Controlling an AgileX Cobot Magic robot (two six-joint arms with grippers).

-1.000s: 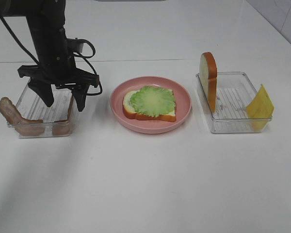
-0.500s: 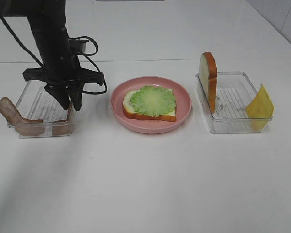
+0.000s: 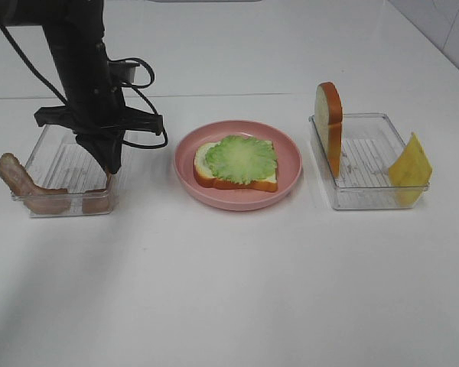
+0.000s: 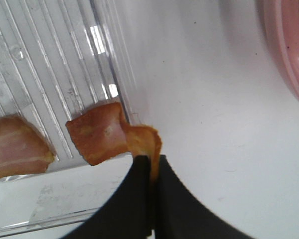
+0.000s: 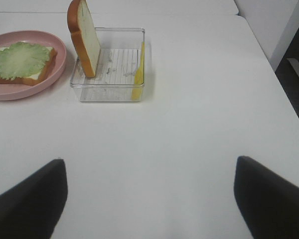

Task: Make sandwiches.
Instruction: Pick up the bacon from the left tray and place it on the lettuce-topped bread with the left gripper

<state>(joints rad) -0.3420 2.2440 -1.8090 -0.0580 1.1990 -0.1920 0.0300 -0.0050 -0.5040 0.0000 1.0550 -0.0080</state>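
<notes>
On the pink plate (image 3: 287,157) lies a bread slice (image 3: 214,180) topped with the green lettuce leaf (image 3: 241,158). In the left clear tray (image 3: 65,157), my left gripper (image 3: 109,167) is shut on the upper end of a bacon strip (image 4: 102,134) that leans at the tray's right wall; the wrist view shows the black fingers (image 4: 134,199) pinching it. Another bacon strip (image 3: 15,177) hangs over the tray's left corner. A second bread slice (image 3: 329,122) stands upright in the right tray (image 3: 367,195), and the yellow cheese (image 3: 411,162) leans there. My right gripper (image 5: 149,199) is open over bare table.
The two trays flank the plate in a row across the white table. The left arm's black cable (image 3: 141,134) loops toward the plate's left rim. In the right wrist view the table's edge (image 5: 261,55) runs well to the right of the right tray (image 5: 109,92).
My left gripper's jaws have closed from wide open onto the bacon strip at the tray's right wall. The right side shows no change.
</notes>
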